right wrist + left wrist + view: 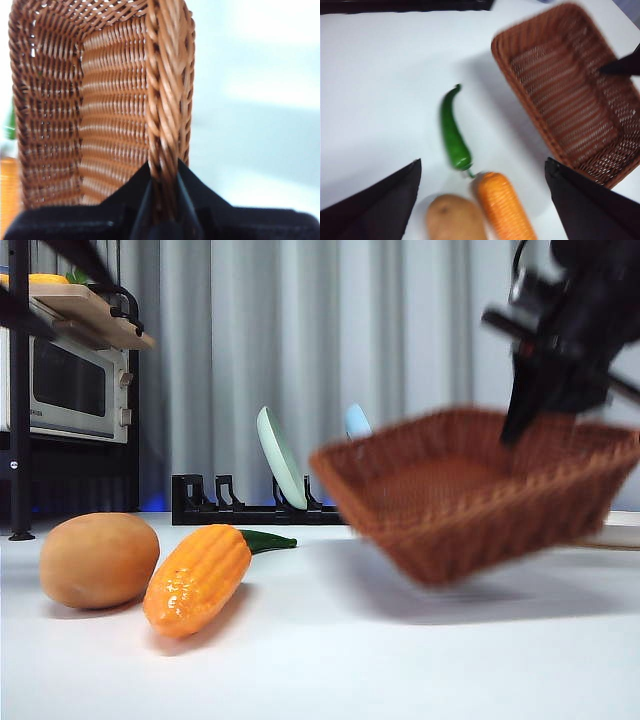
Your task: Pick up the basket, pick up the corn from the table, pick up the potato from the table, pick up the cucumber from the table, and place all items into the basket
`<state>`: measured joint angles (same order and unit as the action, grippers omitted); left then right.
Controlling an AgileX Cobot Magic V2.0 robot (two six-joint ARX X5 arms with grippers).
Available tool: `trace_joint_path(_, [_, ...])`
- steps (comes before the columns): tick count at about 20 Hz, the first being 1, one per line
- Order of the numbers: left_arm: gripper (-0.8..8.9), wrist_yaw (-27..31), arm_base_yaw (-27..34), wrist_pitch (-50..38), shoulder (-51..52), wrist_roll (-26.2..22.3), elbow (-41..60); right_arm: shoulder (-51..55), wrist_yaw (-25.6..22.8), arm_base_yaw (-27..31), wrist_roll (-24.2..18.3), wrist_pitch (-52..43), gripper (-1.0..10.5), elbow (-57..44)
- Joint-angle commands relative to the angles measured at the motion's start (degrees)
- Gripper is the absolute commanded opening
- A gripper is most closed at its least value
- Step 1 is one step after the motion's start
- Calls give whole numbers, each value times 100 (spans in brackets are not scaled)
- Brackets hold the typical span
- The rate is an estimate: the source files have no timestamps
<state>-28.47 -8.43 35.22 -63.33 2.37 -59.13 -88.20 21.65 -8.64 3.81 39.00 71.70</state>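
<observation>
One basket (pixel 470 495), brown wicker, lifted clear of the white worktop (pixel 400 660). It hangs tilted, the near corner dipping low, with its shadow on the surface beneath. Nothing inside it.

Right gripper (pixel 162 192): jaws clamped together on the basket's rim, one jaw on either side of the woven wall, seen plainly in the right wrist view. In the front view this same gripper (pixel 520 420) comes down dark from the upper right corner onto the basket's far edge.

Left gripper (pixel 482 200): jaws set wide apart, holding nothing, hovering above the vegetables. The vegetables show between its two black jaws.

Vegetable count, three in all, all on the worktop:
- One potato (pixel 98 560), tan, oval, leftmost in the front view.
- One corn (pixel 198 578), orange, glossy, lying just beside the potato; the two look to be touching or nearly so.
- One cucumber (pixel 265 540), dark green, slim and curved, lying behind the corn. Only its end pokes out past the corn's tip in the front view. In the left wrist view its full length shows, with its stem end close to the corn's end.

The vegetables sit in one cluster, apart from the basket, with bare worktop between.

Background: one black dish rack (pixel 250 505) with two plates standing in it, one pale green (pixel 280 458), one light blue (pixel 357 422). One microwave (pixel 65 390) on a shelf at left.
</observation>
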Motion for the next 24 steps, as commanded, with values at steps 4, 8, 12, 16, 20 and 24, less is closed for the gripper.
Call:
trace_joint_path(4, [413, 866, -911, -44, -1672, -50, -914, 1331, 24, 9, 66, 98, -8, 11])
trace_joint_path(8, [409, 1856, -1296, -66, -2968, -72, -1412, 2065, -195, 46, 61, 297, -8, 11])
trace_joint_path(12, [409, 1917, -1451, -483, -3926, -70, -1440, 2511, -413, 74, 61, 433, -8, 11])
trace_joint_path(16, [408, 2109, -1644, -748, -4385, -96, -1440, 2640, -417, 76, 61, 442, -8, 11])
trace_joint_path(20, [315, 2181, -1700, -844, -4597, -94, -1440, 2640, -420, 76, 61, 474, -8, 11])
trace_joint_path(24, [-8, 2262, -1714, -826, -4666, -382, -1440, 2638, -420, 76, 61, 474, -8, 11])
